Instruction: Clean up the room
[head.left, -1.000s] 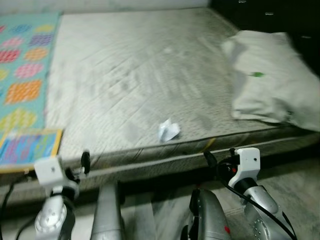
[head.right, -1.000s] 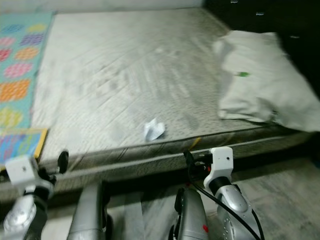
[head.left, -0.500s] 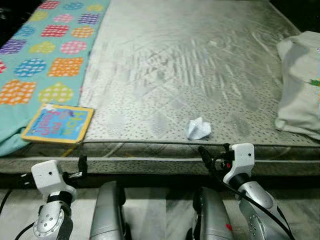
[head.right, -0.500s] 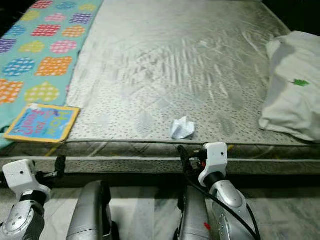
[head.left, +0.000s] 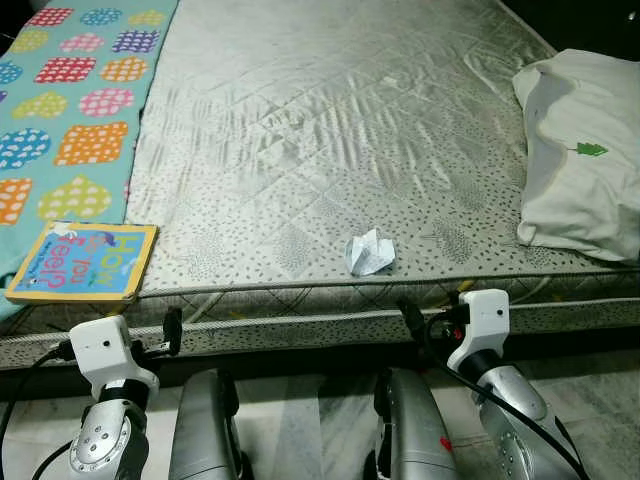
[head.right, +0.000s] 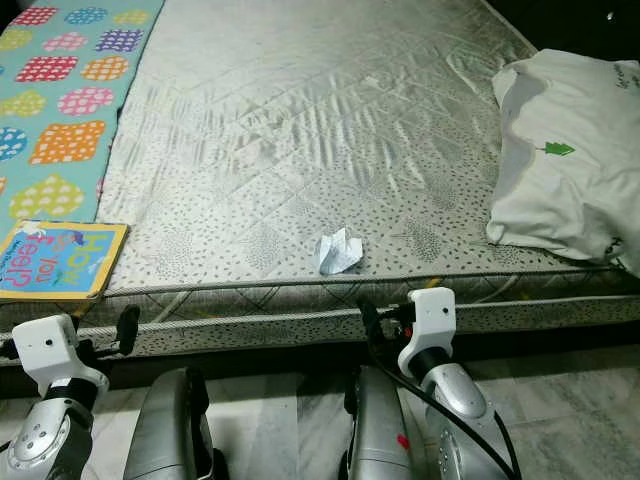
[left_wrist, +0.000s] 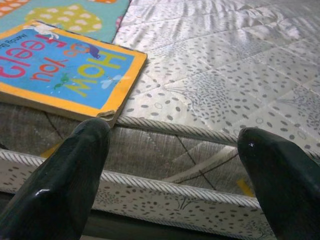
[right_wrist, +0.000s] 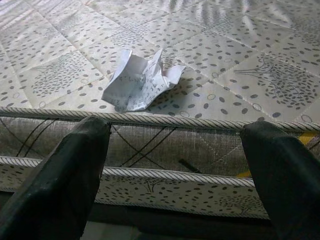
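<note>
A crumpled white paper (head.left: 368, 252) lies near the front edge of the grey quilted mattress (head.left: 330, 120); it is also the crumpled paper (right_wrist: 141, 82) in the right wrist view. A colourful children's book (head.left: 84, 262) rests at the mattress's front left corner, seen as the book (left_wrist: 62, 72) by the left wrist. My right gripper (head.left: 410, 318) hangs open just below the mattress edge, in front of the paper. My left gripper (head.left: 172, 330) is open too, low before the edge near the book. Both are empty.
A white pillow (head.left: 580, 165) with a small green leaf print lies at the right of the mattress. A teal blanket (head.left: 62, 110) with coloured patches covers the left side. Marble floor (head.right: 560, 400) runs below the bed edge.
The camera has swung and steadied; the view shifted so the book sits further in frame and the pillow further out to the right. Both grippers keep their low position in front of the mattress edge.
</note>
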